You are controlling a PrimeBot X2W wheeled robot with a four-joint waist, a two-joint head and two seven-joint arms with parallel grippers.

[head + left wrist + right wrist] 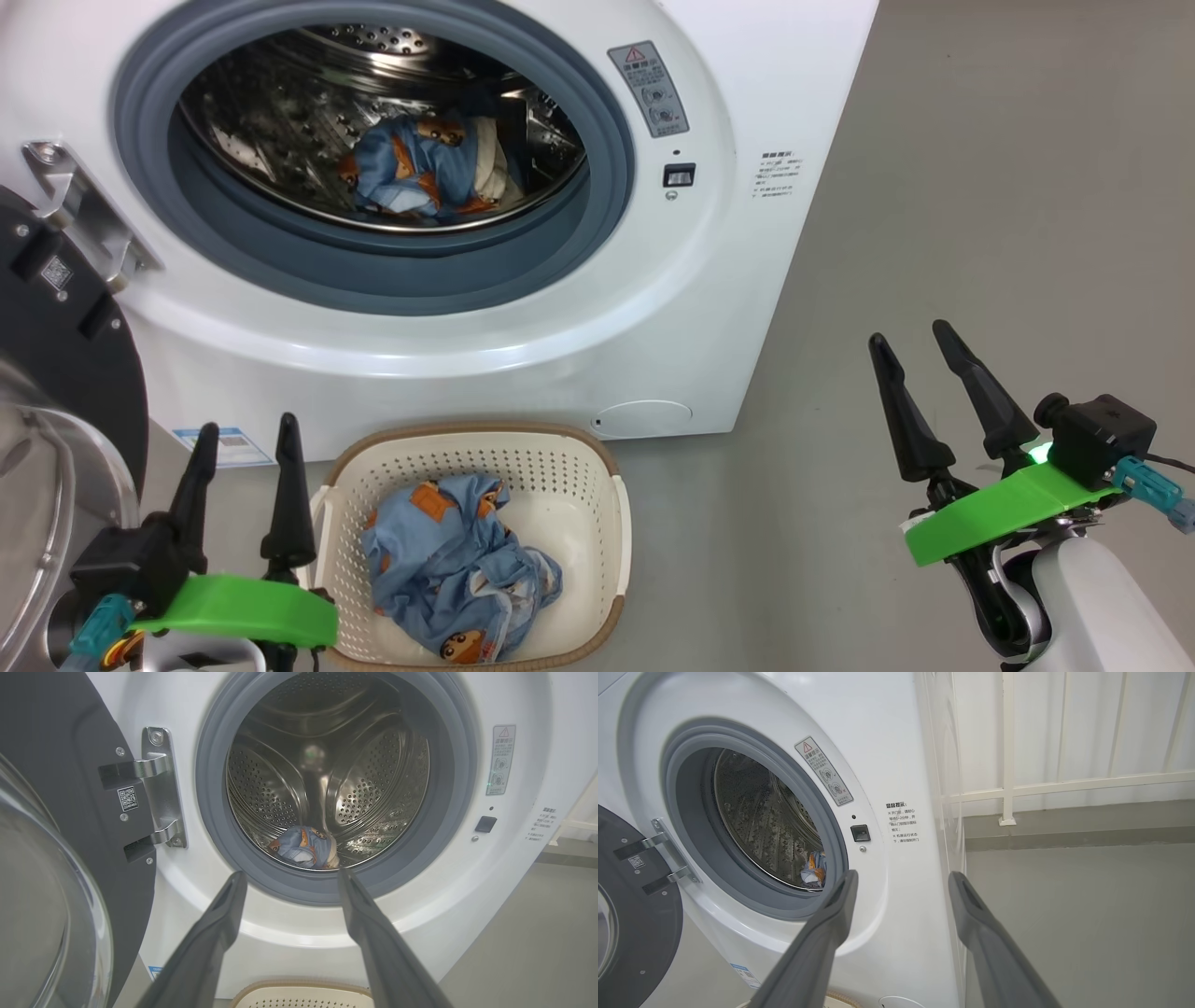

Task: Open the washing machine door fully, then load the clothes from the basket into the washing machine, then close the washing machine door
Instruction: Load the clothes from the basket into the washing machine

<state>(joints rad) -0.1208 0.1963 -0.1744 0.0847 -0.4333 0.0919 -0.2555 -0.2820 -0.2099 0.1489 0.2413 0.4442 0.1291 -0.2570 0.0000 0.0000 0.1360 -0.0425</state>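
Note:
The white washing machine (pixel 747 121) stands with its black door (pixel 65 373) swung open to the left. One bundle of light blue clothes (pixel 420 168) lies in the steel drum (pixel 327 765). More blue clothes (pixel 457 569) lie in the cream basket (pixel 560 467) on the floor before the machine. My left gripper (pixel 247 443) is open and empty, just left of the basket. My right gripper (pixel 910 336) is open and empty, over the floor to the machine's right. In the left wrist view my left gripper (pixel 289 877) points at the drum; in the right wrist view the right gripper (pixel 901 877) points at the machine's front, right of the door opening.
Grey floor (pixel 980 233) stretches right of the machine. A white railing (pixel 1008 765) stands behind, to the right. The door's glass bowl (pixel 46 905) bulges close beside my left gripper. A metal hinge (pixel 159 788) joins door and machine.

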